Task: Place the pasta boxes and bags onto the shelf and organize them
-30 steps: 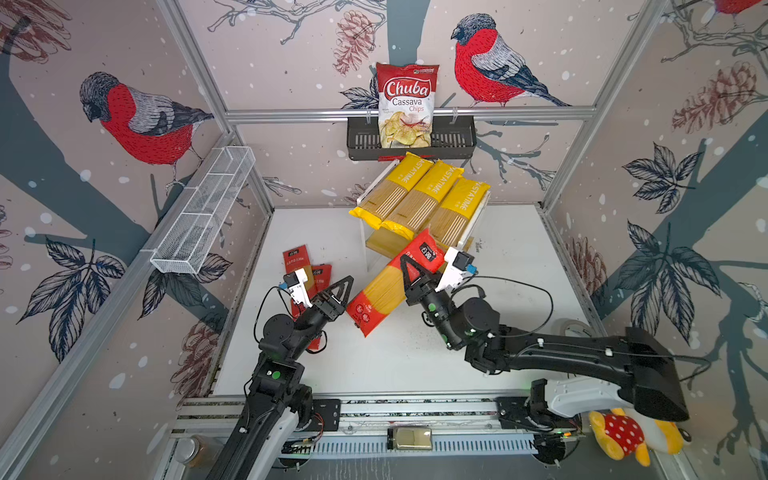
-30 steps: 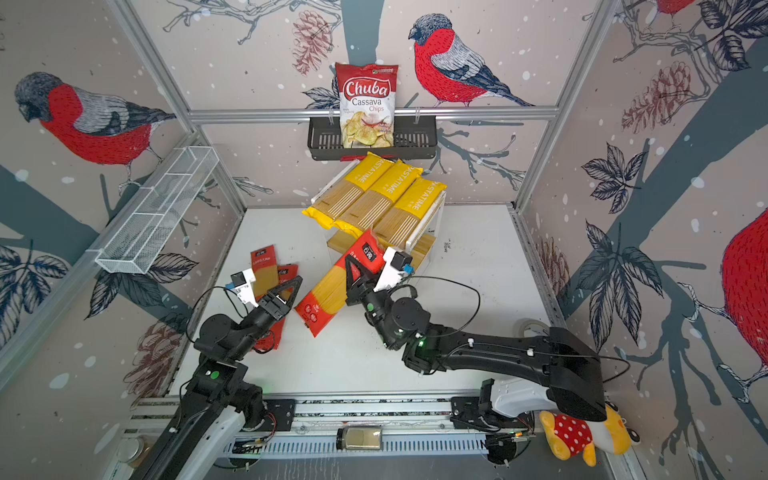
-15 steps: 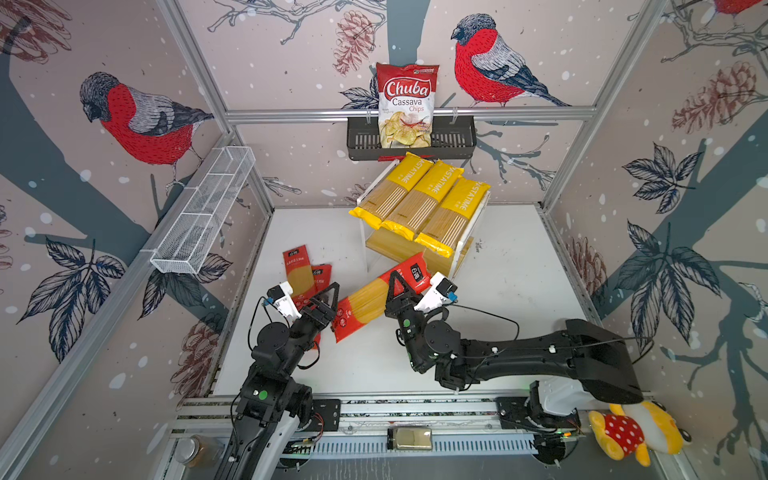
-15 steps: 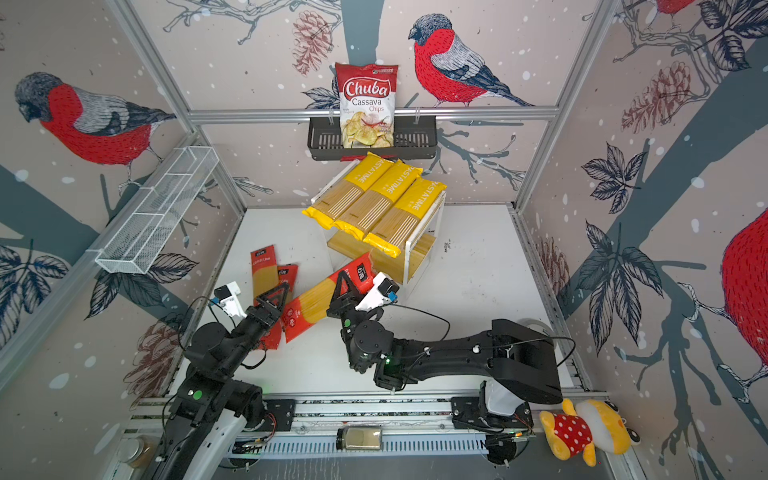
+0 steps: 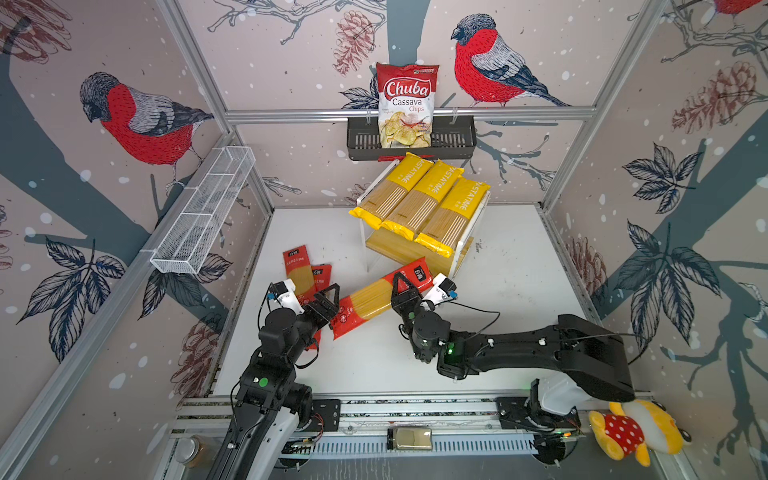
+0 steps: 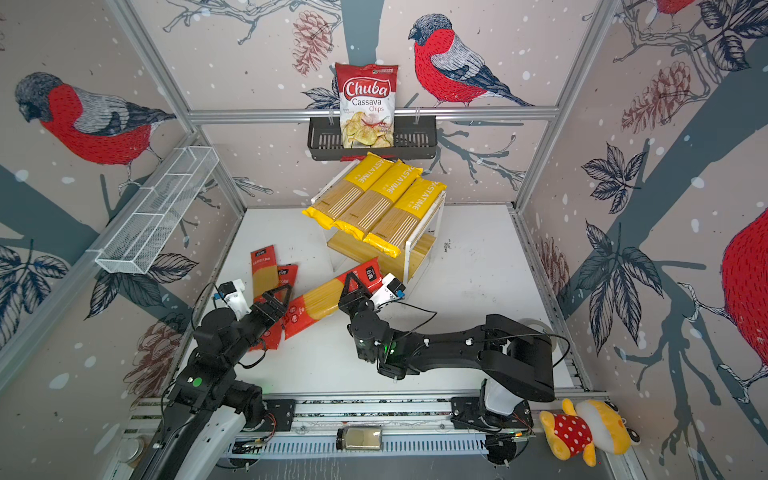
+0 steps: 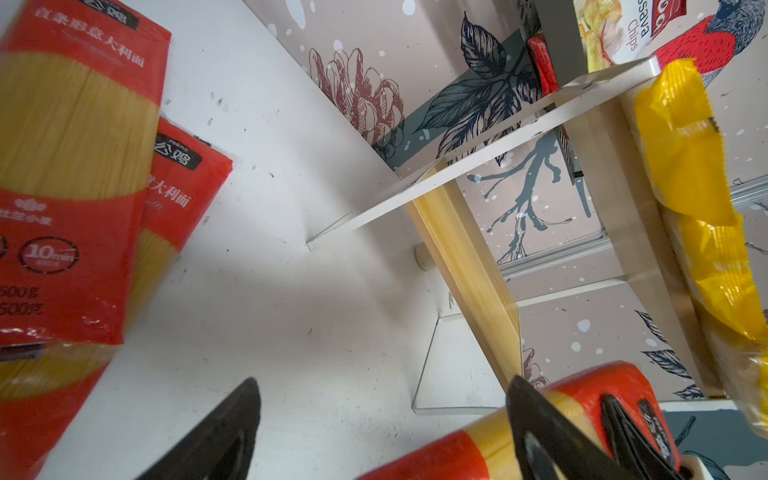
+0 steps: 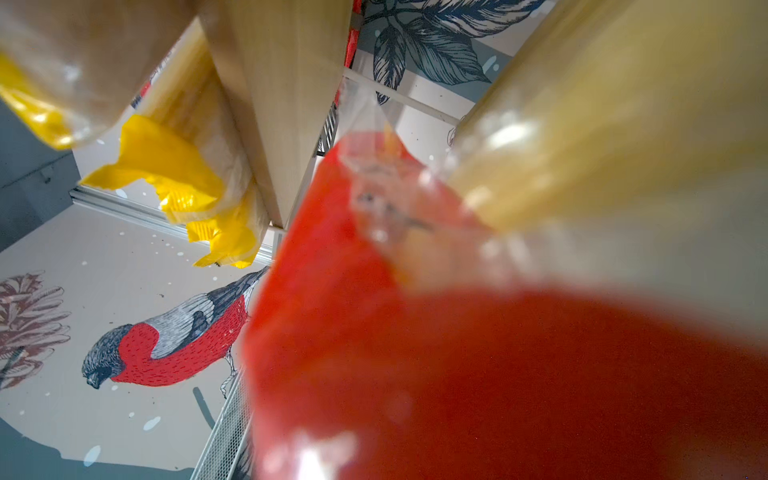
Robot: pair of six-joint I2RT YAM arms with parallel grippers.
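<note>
Three yellow pasta bags (image 5: pixel 419 203) lie side by side on the shelf's top tier, and the lower board (image 5: pixel 390 249) is bare wood. My right gripper (image 5: pixel 409 293) is shut on a red pasta pack (image 5: pixel 374 297) near its black-label end, which points at the lower board. That pack (image 8: pixel 457 374) fills the right wrist view and hides the jaws. My left gripper (image 5: pixel 328 303) stands open at the pack's other end. In the left wrist view the left gripper (image 7: pixel 382 386) has one finger crossing the pack (image 7: pixel 582 386). Two more red packs (image 5: pixel 297 266) (image 5: pixel 322 274) lie on the table at the left.
A Chuba chips bag (image 5: pixel 407 104) stands in a black basket (image 5: pixel 361 141) on the back wall above the shelf. A white wire mesh tray (image 5: pixel 203 212) hangs on the left wall. A plush toy (image 5: pixel 631 432) and a jar (image 5: pixel 411 438) sit by the front rail.
The right gripper has swung the red pack down and to the left, to a flatter angle. The left gripper's jaws have widened beside the pack's lower end.
</note>
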